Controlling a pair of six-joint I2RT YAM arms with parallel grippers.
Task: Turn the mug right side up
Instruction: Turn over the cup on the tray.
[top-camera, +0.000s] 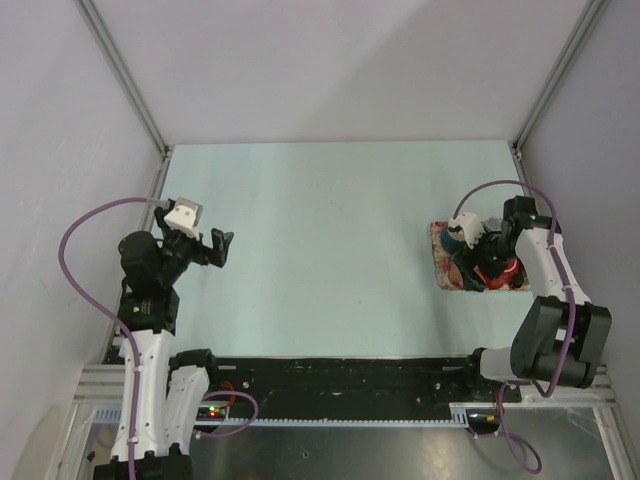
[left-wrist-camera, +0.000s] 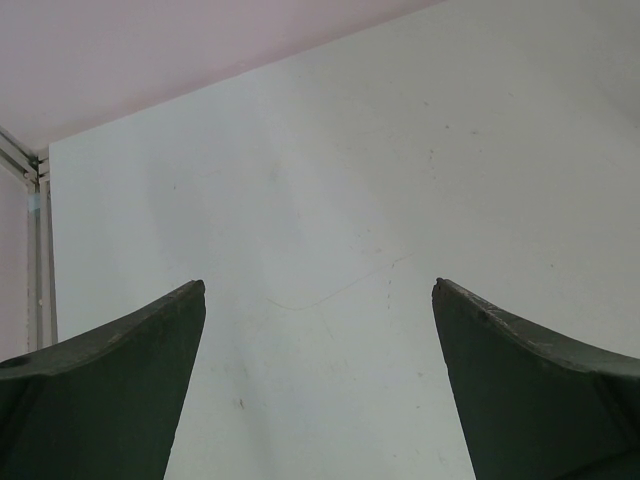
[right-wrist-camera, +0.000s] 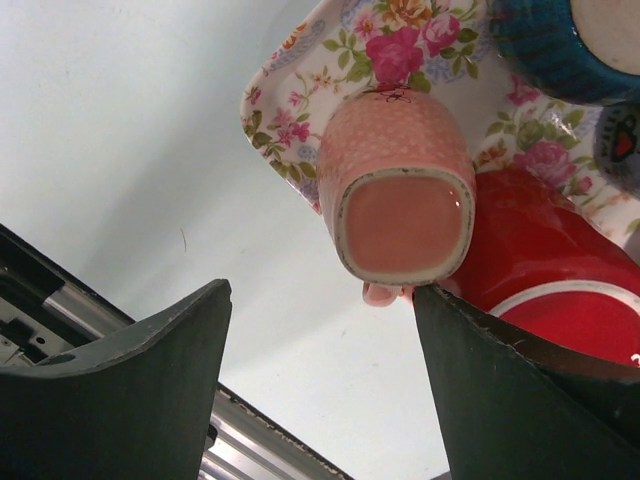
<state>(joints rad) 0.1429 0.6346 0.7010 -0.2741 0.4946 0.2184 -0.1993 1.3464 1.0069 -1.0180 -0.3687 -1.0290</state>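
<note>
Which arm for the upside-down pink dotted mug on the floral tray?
Right. The right gripper, open, hangs over the pink dotted mug on the floral tray; the left gripper is far across the table.

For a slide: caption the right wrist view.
Open right fingers frame a base-up pink mug on a floral tray.

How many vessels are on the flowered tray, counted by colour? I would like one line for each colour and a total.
Pink dotted ceramic mug: 1
Red glossy cup: 1
Blue ribbed cup: 1
Dark pieces, cut off by the frame edge, kind unclear: 2
Total: 5, all on the floral tray.
</note>
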